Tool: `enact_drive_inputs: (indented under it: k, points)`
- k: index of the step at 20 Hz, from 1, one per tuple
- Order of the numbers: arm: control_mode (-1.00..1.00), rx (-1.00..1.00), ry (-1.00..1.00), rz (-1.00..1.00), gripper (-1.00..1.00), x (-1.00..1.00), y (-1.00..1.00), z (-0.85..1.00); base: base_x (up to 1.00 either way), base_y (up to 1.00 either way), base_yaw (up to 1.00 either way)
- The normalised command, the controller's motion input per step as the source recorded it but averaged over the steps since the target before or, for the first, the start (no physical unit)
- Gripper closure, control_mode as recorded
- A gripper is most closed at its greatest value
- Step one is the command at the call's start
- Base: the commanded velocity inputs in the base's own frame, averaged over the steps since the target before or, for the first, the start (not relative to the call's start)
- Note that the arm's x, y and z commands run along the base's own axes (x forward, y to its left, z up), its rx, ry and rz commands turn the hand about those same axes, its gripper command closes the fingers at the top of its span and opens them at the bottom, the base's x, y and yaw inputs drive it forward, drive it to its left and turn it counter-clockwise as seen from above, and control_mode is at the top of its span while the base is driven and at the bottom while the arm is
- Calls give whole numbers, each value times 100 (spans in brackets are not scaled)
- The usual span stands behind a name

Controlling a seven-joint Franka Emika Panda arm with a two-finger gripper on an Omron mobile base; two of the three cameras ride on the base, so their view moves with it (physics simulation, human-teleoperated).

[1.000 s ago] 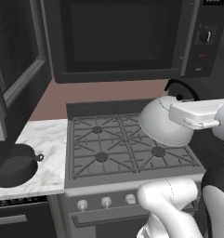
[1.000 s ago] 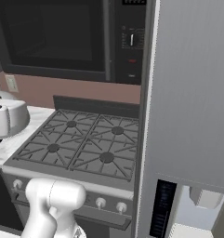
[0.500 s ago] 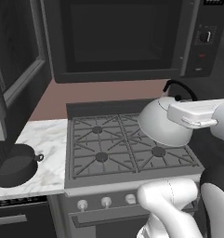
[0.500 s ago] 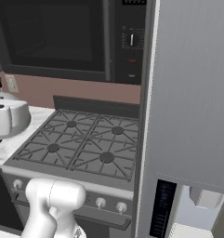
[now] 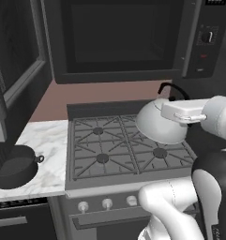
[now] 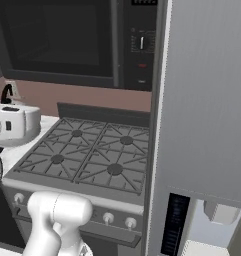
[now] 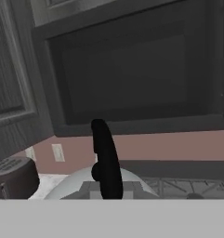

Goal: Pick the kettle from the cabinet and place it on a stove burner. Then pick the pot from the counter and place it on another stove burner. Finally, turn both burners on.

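1. Left base view: I see the kettle (image 5: 160, 123) hanging in the air above the stove (image 5: 128, 152), over its right-hand burners, clear of the grates.
2. My claw (image 5: 173, 108) is at the kettle's top, level with the black arched handle (image 5: 173, 89); the white hand reaches in from the right, away from the stove's left side.
3. I read the claw as closed on the kettle's handle. The fingertips themselves are hidden behind the kettle's body and the hand, so I cannot see the exact contact.
4. Hand view: the black handle (image 7: 106, 158) rises straight up from the bottom middle, with the kettle's pale dome (image 7: 76, 183) spreading just under it. So the kettle sits directly below and in front of the claw.
5. Beyond the kettle in that view I see the microwave (image 7: 132, 74) above the stove, and the toaster (image 7: 13, 179) off to the stove's left.
6. Right base view: the kettle (image 6: 14, 125) appears just past the stove's left edge, near its back corner, again off the grates.
7. The pot (image 5: 15, 166) rests on the marble desk (image 5: 46, 145) to the left of the stove, well apart from the kettle.
8. The stove's four burners are bare, and the silver knobs (image 5: 106, 203) line its front edge.
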Motion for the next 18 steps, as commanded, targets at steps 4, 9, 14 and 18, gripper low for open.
enact_drive_inputs:
  k: [4,9,14,18]
  points:
    - [-100,0,0,8,100,28,4,-27,0,0,0]
    - [-100,0,0,9,100,24,10,-31,0,0,0]
    - [-100,0,0,10,100,29,18,-36,0,0,0]
    - [-100,0,0,9,100,28,23,-38,0,0,0]
